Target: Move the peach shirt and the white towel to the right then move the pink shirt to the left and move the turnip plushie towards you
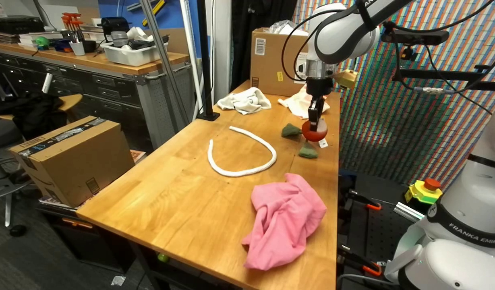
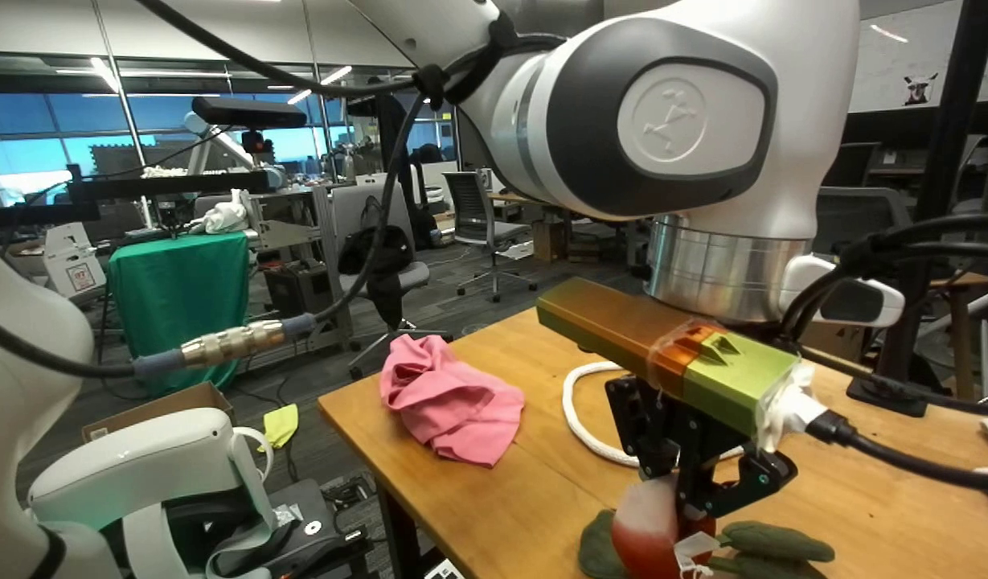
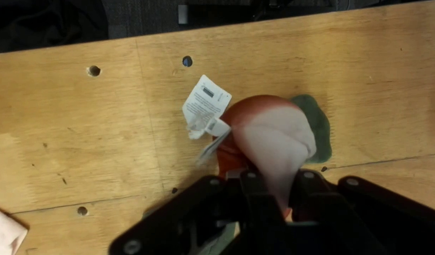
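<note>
Your wooden table [image 1: 162, 193] leaves bare wood between the pink shirt [image 1: 287, 225], well apart, and the turnip plushie [image 3: 274, 124], which sits directly beneath your claw [image 3: 279, 177] near the table's robot-side edge. The claw looks nearly closed, pinching the plushie's pale fabric. If "towards you" means that edge, you likely have little room. A white tag [image 3: 206, 95] sticks out that way.
</note>
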Motion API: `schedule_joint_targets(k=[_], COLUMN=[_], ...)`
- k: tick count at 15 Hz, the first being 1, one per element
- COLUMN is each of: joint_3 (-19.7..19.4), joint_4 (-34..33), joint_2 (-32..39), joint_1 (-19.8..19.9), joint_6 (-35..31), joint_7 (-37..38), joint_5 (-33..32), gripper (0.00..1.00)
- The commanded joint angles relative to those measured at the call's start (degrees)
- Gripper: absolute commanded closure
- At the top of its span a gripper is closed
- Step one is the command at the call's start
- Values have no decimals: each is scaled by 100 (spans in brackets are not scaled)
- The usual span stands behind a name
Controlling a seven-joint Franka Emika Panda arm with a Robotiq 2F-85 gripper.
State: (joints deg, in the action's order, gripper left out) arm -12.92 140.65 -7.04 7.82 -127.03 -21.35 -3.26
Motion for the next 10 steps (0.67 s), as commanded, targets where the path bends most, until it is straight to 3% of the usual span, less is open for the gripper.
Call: schedule_joint_targets(k=[1, 2, 10], joint_3=[31, 29, 48], joint_4=[45, 67, 142], joint_2=[-19, -55, -437], joint_1=[65, 65, 57], joint_6=[-169, -168, 100], joint_7=[-130, -150, -326], joint_5=[20, 38, -72], gripper=[58, 57, 1])
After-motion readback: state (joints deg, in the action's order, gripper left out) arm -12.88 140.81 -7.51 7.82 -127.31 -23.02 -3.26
